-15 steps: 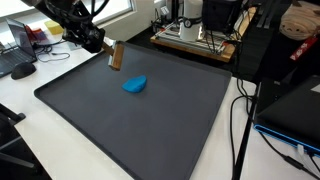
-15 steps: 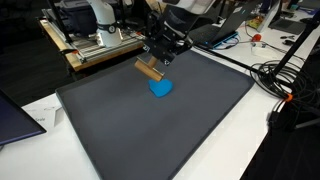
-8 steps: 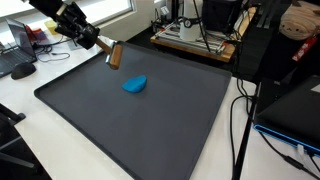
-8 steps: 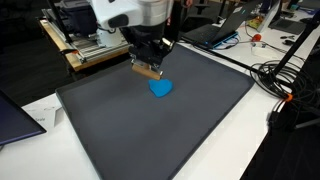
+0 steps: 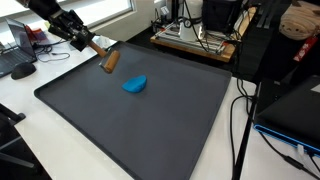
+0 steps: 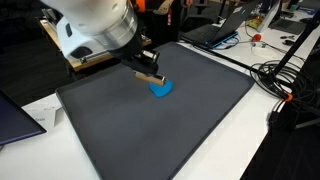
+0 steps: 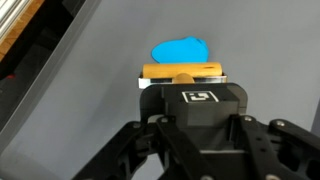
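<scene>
Showing no legible words, brands or numbers in any view. Displaying only a square black-and-white coded marker [image 7: 200, 97] on the housing of the gripper [image 7: 181, 79], above the unmarked wooden roller [image 7: 165, 69] clamped in it. Leaving any print on background equipment in both exterior views too blurred to read.

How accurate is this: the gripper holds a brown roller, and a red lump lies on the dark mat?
Not quite. The lump is blue, not red, as both exterior views and the wrist view show. The rest stands: the gripper holds the brown roller, and the lump lies on the dark mat.
</scene>
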`<state>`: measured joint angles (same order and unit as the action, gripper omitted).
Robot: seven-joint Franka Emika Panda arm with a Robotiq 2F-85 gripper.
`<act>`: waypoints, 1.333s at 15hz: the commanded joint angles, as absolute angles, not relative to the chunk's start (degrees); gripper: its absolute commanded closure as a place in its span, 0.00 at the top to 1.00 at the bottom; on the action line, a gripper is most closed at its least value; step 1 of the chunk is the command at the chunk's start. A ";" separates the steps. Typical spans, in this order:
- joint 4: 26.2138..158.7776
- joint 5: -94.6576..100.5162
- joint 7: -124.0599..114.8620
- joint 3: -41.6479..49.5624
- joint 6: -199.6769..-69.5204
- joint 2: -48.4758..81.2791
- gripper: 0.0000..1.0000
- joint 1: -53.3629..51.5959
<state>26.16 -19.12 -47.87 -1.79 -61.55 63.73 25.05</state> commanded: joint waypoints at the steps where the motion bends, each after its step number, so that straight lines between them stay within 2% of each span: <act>1: 25.43 -22.83 -48.82 -3.53 -65.77 64.80 0.22 27.06; 8: 25.99 -24.50 -51.53 -4.71 -71.40 66.40 0.22 28.80; 20: 25.50 -28.93 -54.44 -7.62 -72.61 69.95 0.22 33.38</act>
<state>26.24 -26.71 -52.73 -6.11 -72.14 69.57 32.18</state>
